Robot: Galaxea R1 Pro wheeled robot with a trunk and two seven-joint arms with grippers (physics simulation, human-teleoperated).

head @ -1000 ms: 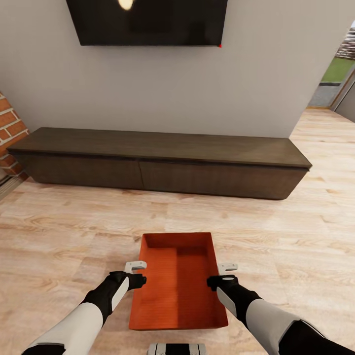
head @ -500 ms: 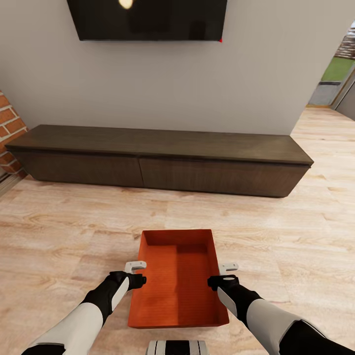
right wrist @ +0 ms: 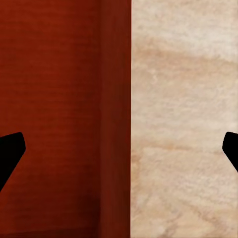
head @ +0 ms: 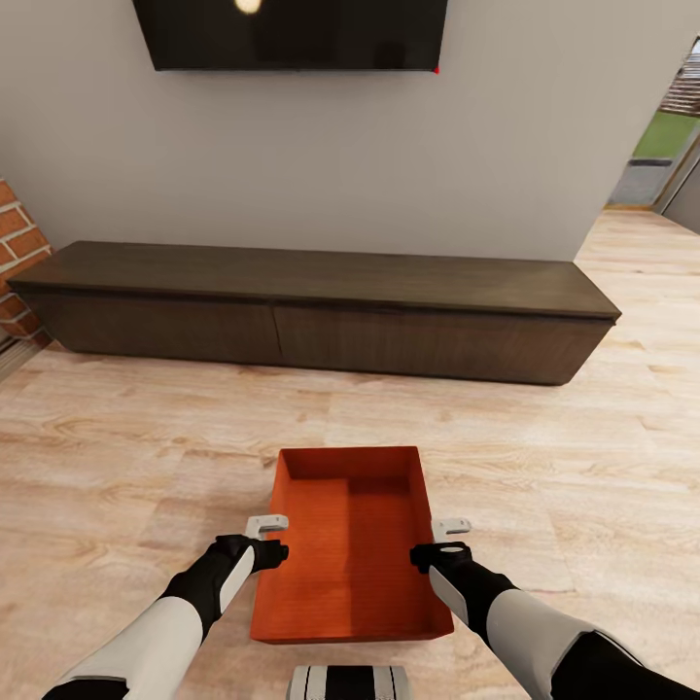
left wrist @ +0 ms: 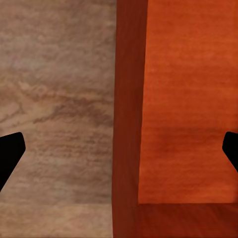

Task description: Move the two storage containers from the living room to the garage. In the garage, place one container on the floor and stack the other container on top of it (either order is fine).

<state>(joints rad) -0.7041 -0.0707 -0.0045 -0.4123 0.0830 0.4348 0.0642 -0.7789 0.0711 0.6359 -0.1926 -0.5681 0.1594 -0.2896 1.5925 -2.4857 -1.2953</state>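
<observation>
**Robot closes in on first storage bin in the living room**

The left gripper [head: 265, 526] and right gripper [head: 450, 528] hang over the two long walls of an orange-red storage container [head: 352, 544], jaws spread wide. Each wrist camera shows a wall running between the dark fingertips [left wrist: 11, 153] with nothing clamped. The bin sits on the light wood plank floor [head: 117, 457], near the robot's base and midway between its arms. Beyond it stands the dark low cabinet [head: 311, 316], with the black wall TV [head: 292, 34] above. Over the last second the whole view has crept: cabinet and TV slid up, the bin's far rim moved slightly up, while the arms kept their pose. That reads as the robot settling into position. The lift has yet to begin, and the garage trip lies ahead.
</observation>
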